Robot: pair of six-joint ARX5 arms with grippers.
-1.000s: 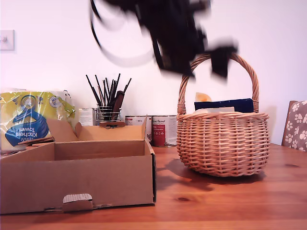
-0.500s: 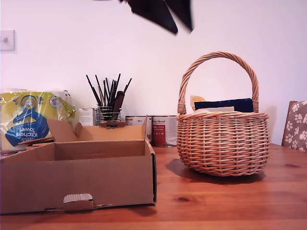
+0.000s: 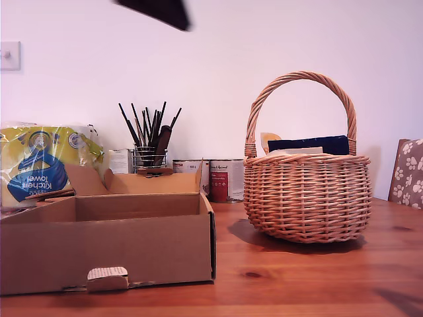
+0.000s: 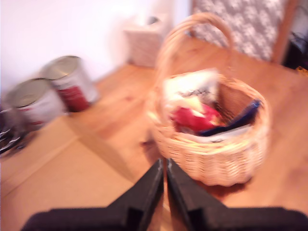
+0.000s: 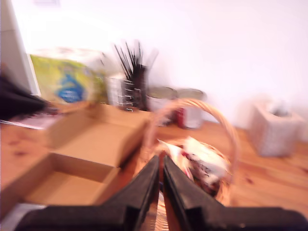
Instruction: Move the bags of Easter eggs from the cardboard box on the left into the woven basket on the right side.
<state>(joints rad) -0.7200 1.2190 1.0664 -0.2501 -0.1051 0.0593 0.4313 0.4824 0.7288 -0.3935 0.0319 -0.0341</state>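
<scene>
The woven basket stands on the table at the exterior view's right. In it lie a white bag of Easter eggs with dark lettering and a cream-yellow one with a red patch; only a cream tip shows over the rim in the exterior view. The cardboard box at the exterior view's left shows a bare floor. My first gripper is shut and holds nothing, high above the basket. My second gripper is also shut and holds nothing. A dark blurred arm part crosses the exterior view's top edge.
A dark navy packet leans in the basket. Behind the box stand a Kitchen Towel pack, a wire holder of brushes and two cans. A tissue box and a paw-print chair back are beyond the basket.
The dark arm that hung blurred over the basket handle has risen and swung toward the exterior view's left, now barely in view at the top. Basket and box have not moved.
</scene>
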